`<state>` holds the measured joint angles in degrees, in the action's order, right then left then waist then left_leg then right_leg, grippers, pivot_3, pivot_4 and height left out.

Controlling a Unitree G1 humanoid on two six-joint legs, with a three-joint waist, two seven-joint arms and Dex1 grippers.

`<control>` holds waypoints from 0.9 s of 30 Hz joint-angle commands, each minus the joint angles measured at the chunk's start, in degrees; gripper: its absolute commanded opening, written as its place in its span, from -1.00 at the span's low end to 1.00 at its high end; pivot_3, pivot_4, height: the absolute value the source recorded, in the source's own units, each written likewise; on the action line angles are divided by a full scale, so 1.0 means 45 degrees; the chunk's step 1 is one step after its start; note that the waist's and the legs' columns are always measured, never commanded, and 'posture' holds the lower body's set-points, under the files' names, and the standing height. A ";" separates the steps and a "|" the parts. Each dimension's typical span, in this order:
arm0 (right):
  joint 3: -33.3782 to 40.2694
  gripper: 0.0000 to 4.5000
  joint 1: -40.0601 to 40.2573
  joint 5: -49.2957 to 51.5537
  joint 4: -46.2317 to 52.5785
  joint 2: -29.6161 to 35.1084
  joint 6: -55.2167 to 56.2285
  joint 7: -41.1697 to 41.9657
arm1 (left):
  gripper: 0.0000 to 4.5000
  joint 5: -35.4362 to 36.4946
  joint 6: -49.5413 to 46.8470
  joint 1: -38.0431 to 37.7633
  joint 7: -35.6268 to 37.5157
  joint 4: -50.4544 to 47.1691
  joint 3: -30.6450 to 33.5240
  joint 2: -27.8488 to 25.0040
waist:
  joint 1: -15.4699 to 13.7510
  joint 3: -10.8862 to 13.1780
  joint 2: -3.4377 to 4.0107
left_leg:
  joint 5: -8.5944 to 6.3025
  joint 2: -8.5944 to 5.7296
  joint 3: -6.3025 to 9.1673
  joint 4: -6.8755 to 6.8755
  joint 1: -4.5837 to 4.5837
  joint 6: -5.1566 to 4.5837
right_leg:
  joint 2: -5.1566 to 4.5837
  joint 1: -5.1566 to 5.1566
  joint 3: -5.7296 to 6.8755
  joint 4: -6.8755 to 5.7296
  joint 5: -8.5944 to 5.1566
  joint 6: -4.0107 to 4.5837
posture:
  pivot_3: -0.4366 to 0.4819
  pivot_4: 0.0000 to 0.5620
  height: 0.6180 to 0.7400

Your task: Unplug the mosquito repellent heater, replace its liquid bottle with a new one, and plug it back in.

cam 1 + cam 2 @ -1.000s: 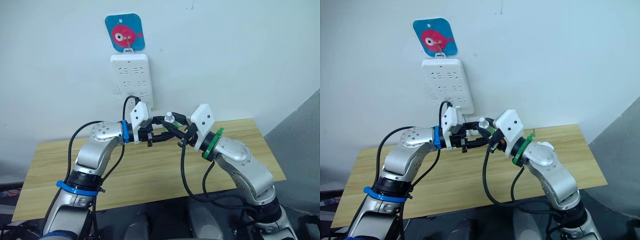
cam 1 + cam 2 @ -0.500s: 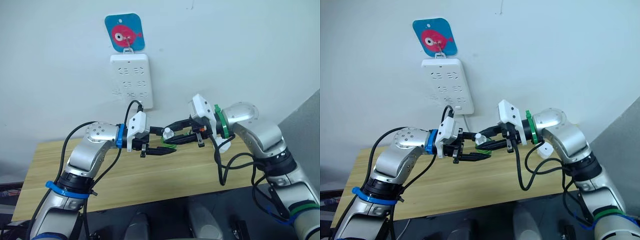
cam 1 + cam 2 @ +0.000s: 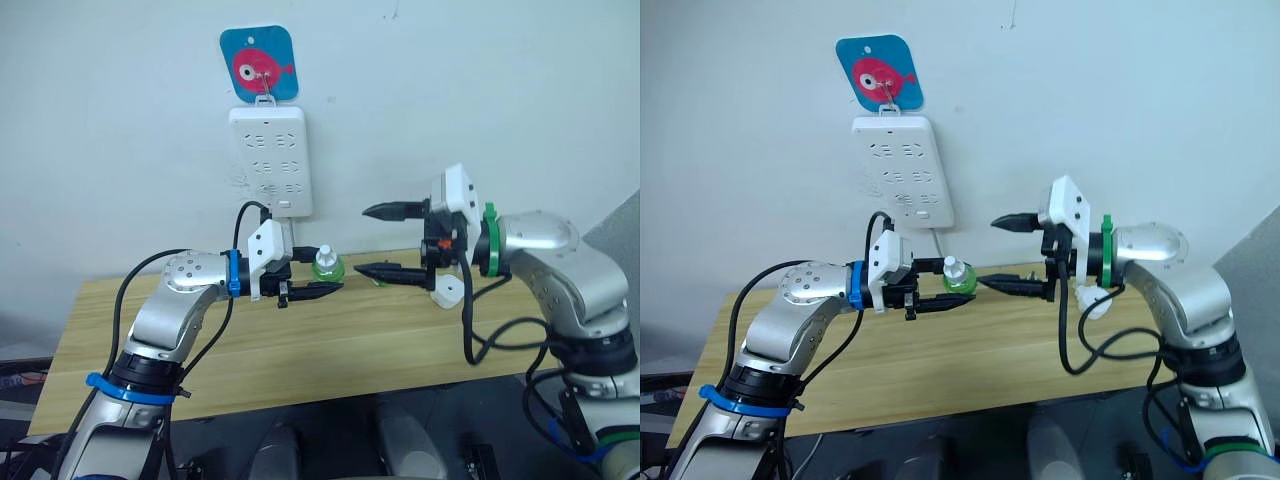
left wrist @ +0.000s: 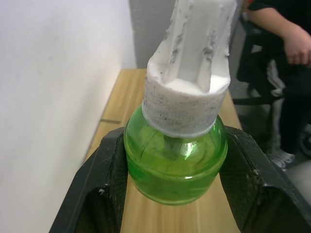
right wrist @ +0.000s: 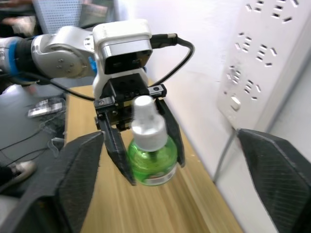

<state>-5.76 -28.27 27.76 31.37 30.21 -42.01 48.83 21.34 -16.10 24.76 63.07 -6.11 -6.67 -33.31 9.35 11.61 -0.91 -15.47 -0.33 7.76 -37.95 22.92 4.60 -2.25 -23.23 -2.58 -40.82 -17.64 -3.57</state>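
A small bottle (image 3: 326,268) of green liquid with a white cap stands upright above the table, and my left gripper (image 3: 325,279) is shut on its green body (image 4: 175,155). My right gripper (image 3: 379,241) hangs open just right of the bottle, one finger above the other, with nothing between them; its fingers (image 5: 77,179) frame the bottle (image 5: 148,155) from a short way off. A small white rounded unit, apparently the mosquito repellent heater (image 3: 447,290), lies on the table under my right wrist, partly hidden.
A white power strip (image 3: 271,160) hangs on the wall under a blue fish plaque (image 3: 259,65), its cable dropping behind the wooden table (image 3: 200,340). A seated person (image 4: 284,46) shows beyond the table's end.
My right gripper has opened and drawn back to the right, away from the bottle. The left gripper keeps the bottle and holds it a little lower and more upright.
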 commanded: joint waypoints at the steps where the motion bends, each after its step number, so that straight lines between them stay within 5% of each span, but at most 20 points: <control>1: -0.1058 1.00 0.0518 -0.0980 0.1264 -0.1051 0.0104 -0.2237 | 0.02 0.0228 -0.0011 -0.0036 -0.0051 -0.0459 0.0205 0.0033 | 0.0009 0.0000 0.0001 | 0.0000 -0.0003 -0.0007 -0.0006 -0.0001 -0.0001 | 0.0000 0.0000 -0.0007 -0.0006 0.0000 0.0000 | -0.38 -0.47 0.91; 12: -0.2380 1.00 -0.0447 -0.2551 -0.0833 -0.2636 0.1150 -0.3510 | 0.02 0.0299 -0.0168 -0.0262 0.0281 -0.0710 -0.0041 0.0036 | 0.0011 -0.0016 0.0001 | 0.0007 -0.0004 0.0001 0.0000 -0.0009 0.0011 | 0.0006 0.0003 -0.0002 -0.0002 0.0000 0.0000 | -0.38 -0.50 0.91; 23: -0.0291 1.00 0.0723 -0.0388 0.0337 0.0496 0.0196 -0.1130 | 0.02 0.0300 -0.0231 -0.0337 0.0324 -0.0713 0.0092 -0.0036 | -0.0019 -0.0018 0.0001 | -0.0009 -0.0006 0.0000 -0.0001 -0.0005 -0.0017 | 0.0002 0.0006 0.0000 0.0002 0.0000 0.0000 | -0.40 -0.50 0.91; 27: -0.0436 1.00 0.0636 0.0190 0.0817 0.0568 -0.0276 -0.1211 | 0.02 0.0287 -0.0236 -0.0236 0.0348 -0.0629 0.0078 -0.0041 | 0.0040 -0.0019 0.0001 | -0.0017 0.0006 -0.0002 0.0001 -0.0011 -0.0031 | 0.0014 0.0006 -0.0001 -0.0002 -0.0001 0.0000 | -0.40 -0.49 0.91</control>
<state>-7.74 -24.61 27.15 32.52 33.77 -43.13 43.74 21.75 -17.38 22.87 64.43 -7.14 -7.05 -33.18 9.54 11.53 -0.90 -15.55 -0.28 7.75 -37.95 22.86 4.46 -2.16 -23.21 -2.58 -40.83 -17.64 -3.57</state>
